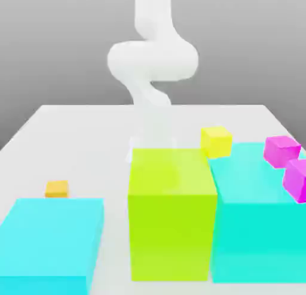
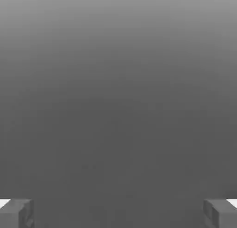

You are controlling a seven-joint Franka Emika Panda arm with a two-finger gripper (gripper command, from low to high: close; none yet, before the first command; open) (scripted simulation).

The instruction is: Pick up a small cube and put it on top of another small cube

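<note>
The small orange cube (image 1: 57, 189) lies on the white table (image 1: 77, 138) toward the exterior view's left, just behind a low cyan block (image 1: 51, 243). My white arm (image 1: 152, 60) stands at the middle of the table, and its base is partly hidden behind the tall lime block (image 1: 171, 210), well to the right of the orange cube. In the hand view my gripper (image 2: 118, 213) is open. Its two fingertips (image 2: 16, 213) stand wide apart with nothing between them, against a plain grey background.
A small yellow cube (image 1: 216, 141) sits on the big cyan block (image 1: 257, 228) on the exterior view's right. Two magenta cubes (image 1: 282, 150) (image 1: 297, 179) rest on that block's top. The three big blocks line the table's near edge.
</note>
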